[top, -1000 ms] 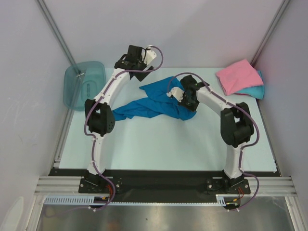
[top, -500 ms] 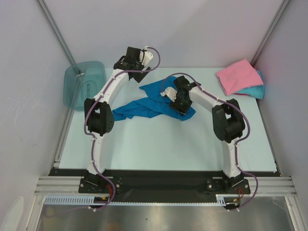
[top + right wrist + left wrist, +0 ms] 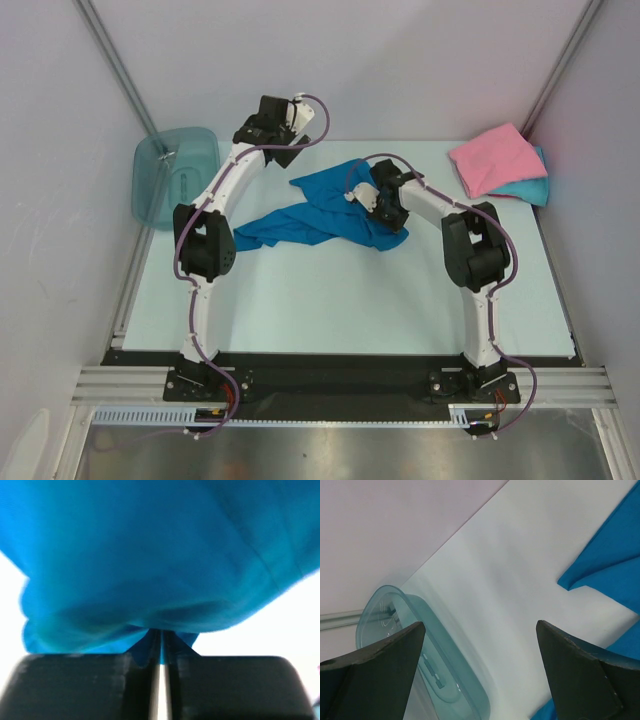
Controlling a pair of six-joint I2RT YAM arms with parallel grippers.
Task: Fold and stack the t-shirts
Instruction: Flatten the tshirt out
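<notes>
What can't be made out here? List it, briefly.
- Top view: the turquoise t-shirt lies mostly hidden under the pink t-shirt.
- Right wrist view: the blue t-shirt, under the right end effector, is blurred and cut off at the top and sides.
- Left wrist view: the teal bin is partly hidden by a finger of the left end effector.

Plain grey walls (image 3: 400,60) enclose a pale table (image 3: 330,300).
</notes>
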